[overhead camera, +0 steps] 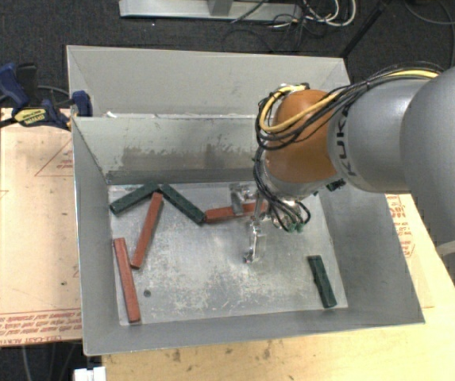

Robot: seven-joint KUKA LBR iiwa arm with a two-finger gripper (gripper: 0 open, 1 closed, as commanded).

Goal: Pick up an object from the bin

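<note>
Grey bin (211,292) beneath us: a red-brown bar (225,213) lies just to the view's left of our tool (252,248), its long axis running left-right; whether the tool is spread, we cannot tell.

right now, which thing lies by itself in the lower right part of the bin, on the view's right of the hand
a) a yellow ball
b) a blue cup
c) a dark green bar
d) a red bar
c: a dark green bar lies alone on the bin floor, lower right of the hand. The nearest red bar lies higher up, on the hand's other side.
</note>
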